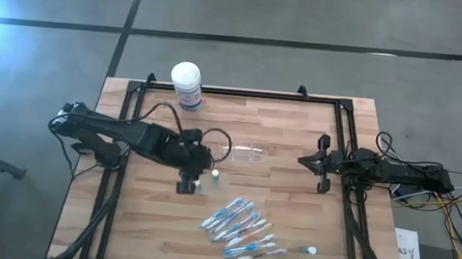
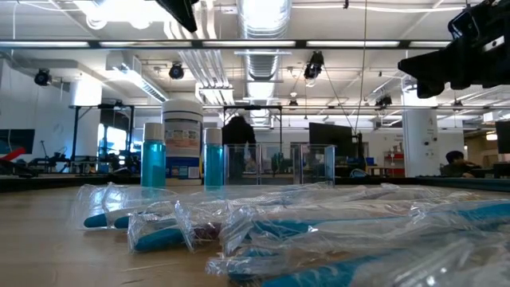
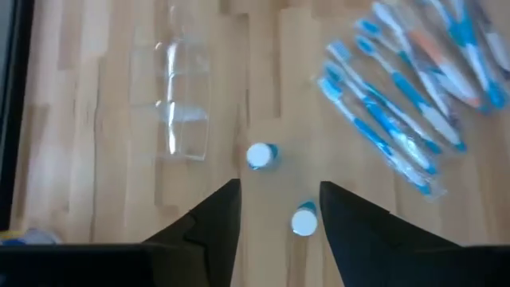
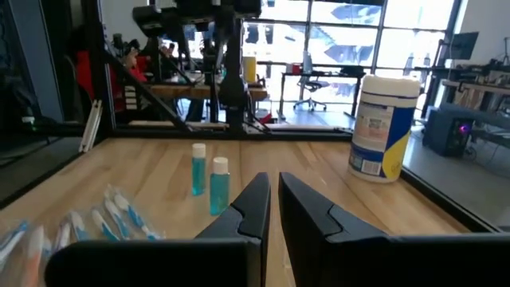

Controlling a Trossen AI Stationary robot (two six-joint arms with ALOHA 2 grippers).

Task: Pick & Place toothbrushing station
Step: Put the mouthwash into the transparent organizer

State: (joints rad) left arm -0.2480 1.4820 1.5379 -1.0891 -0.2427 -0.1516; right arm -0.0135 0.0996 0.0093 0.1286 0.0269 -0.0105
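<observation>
The clear divided box stands upright mid-table, also seen in the left wrist view (image 3: 179, 112). Two small blue tubes with white caps stand upright near it (image 3: 260, 155) (image 3: 304, 221). Both show in the right wrist view (image 4: 198, 167) (image 4: 219, 185). Wrapped blue-white toothbrushes (image 1: 239, 227) lie in a loose heap toward the near edge. My left gripper (image 3: 279, 215) hangs open above the tubes, pointing steeply down, with the nearer tube showing between its fingers. I see nothing held. My right gripper (image 4: 273, 199) waits shut and level at the right edge (image 1: 302, 161).
A white-lidded canister (image 1: 186, 84) with a blue label stands at the far edge, left of centre. Two more small tubes stand near the front right. A black frame (image 1: 345, 123) runs round the table's sides. Bare wood lies between the box and my right gripper.
</observation>
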